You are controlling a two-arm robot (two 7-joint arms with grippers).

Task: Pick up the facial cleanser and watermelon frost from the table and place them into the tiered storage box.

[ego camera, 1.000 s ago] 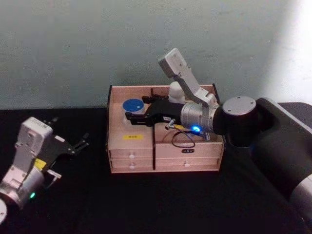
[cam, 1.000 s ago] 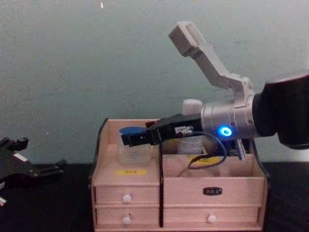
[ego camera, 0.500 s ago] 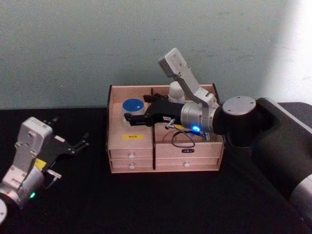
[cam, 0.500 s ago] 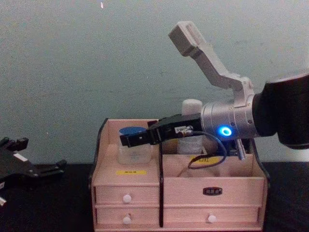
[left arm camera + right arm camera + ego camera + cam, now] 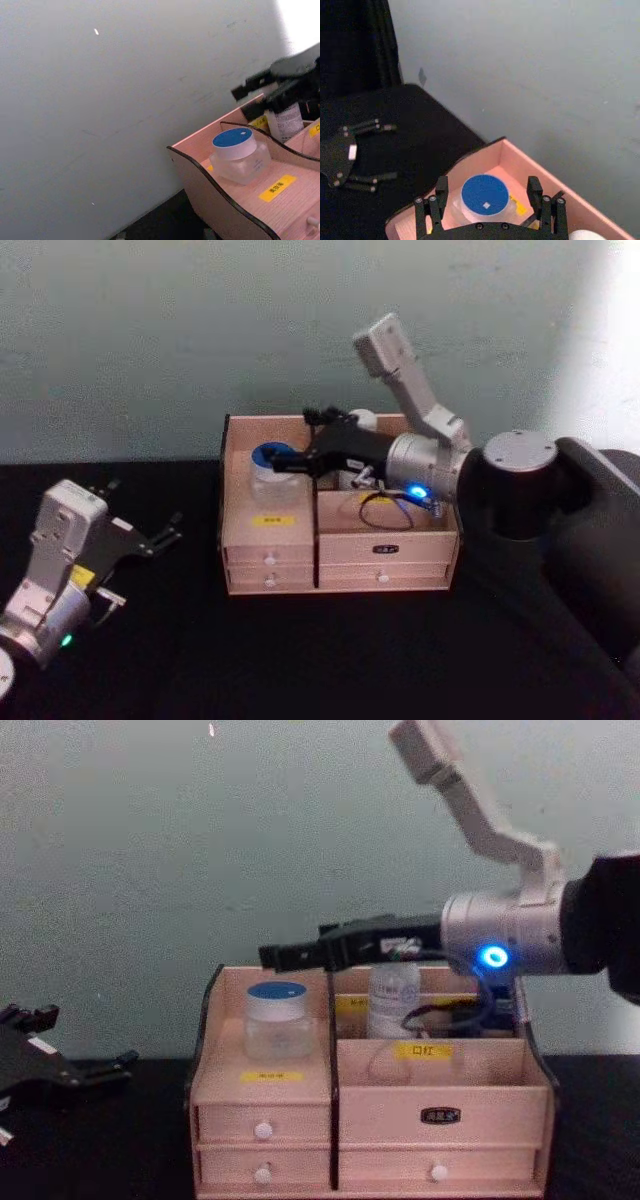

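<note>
Above the left compartment of the tiered storage box [image 5: 365,1120], in the middle of the chest frame, I had the right gripper [image 5: 278,957] hovering with its fingers spread and nothing between them. From the right wrist view, its two black fingers [image 5: 440,192] stood either side of the blue-lidded jar [image 5: 484,196], above it and not touching. That jar [image 5: 277,1018] sat upright in the box's left compartment, behind a small yellow label [image 5: 270,1075]. Just right of the divider, I saw a white bottle with a printed label [image 5: 393,1001] standing upright in the rear right compartment, partly hidden by the gripper's body. The box itself sat on the black table [image 5: 300,650], centre of the head frame. My left gripper [image 5: 140,538] rested low at the left edge, fingers apart, well away from the box.
</note>
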